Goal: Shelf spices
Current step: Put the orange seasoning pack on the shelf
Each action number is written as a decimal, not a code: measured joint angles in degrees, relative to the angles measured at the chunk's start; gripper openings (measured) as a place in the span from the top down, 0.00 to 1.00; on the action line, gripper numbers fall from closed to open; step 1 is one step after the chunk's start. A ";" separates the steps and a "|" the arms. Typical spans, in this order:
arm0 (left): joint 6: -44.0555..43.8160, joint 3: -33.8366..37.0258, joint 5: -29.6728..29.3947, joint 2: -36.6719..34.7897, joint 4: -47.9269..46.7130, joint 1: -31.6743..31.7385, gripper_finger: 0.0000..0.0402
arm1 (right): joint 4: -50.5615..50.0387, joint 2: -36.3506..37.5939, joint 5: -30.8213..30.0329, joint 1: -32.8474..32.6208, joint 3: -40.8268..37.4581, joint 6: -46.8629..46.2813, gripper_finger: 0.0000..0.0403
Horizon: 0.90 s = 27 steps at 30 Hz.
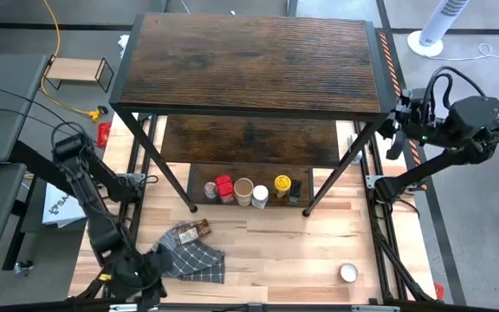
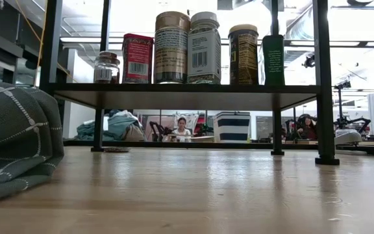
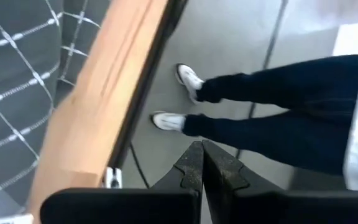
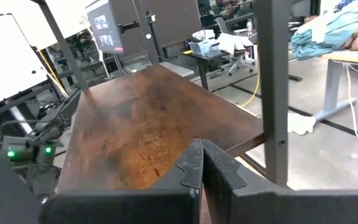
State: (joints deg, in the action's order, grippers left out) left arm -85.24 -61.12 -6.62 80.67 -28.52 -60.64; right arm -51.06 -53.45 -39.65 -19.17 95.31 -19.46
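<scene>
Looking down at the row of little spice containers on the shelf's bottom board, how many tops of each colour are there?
Dark top: 1
Red top: 1
Tan top: 1
White top: 2
Yellow top: 1
Total: 6

Grey floor (image 1: pixel 457 78) around the light-wood table (image 1: pixel 301 260). White tower fan (image 1: pixel 436 26) at 1 o'clock, small light-wood stand (image 1: pixel 76 71) at 10 o'clock. Beyond: desks, office chair (image 4: pixel 232 46), monitor (image 4: pixel 107 28), seated people (image 2: pixel 182 128). A person's legs in white shoes (image 3: pixel 188 78) stand beside the table edge.
</scene>
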 joint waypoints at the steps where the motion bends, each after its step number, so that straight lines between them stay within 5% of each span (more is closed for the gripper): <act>1: 0.12 0.00 -0.54 0.90 0.11 -0.03 1.00 | -0.08 -0.01 0.55 0.00 0.00 0.00 1.00; 8: 1.97 -0.09 -6.09 2.20 -4.14 0.01 0.86 | -0.95 -0.04 1.29 -0.01 0.00 -1.29 1.00; 20: 19.28 -0.09 -6.00 1.61 -18.87 8.57 0.36 | -4.66 -0.04 2.79 -0.01 0.00 -4.13 1.00; 27: 21.36 0.10 -12.61 1.71 -26.20 12.45 0.29 | -6.31 -0.24 2.81 0.00 0.00 -4.69 1.00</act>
State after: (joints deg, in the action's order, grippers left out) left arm -63.88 -61.03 -19.23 82.38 -54.72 -48.19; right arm -57.37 -53.69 -36.84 -19.17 95.31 -24.16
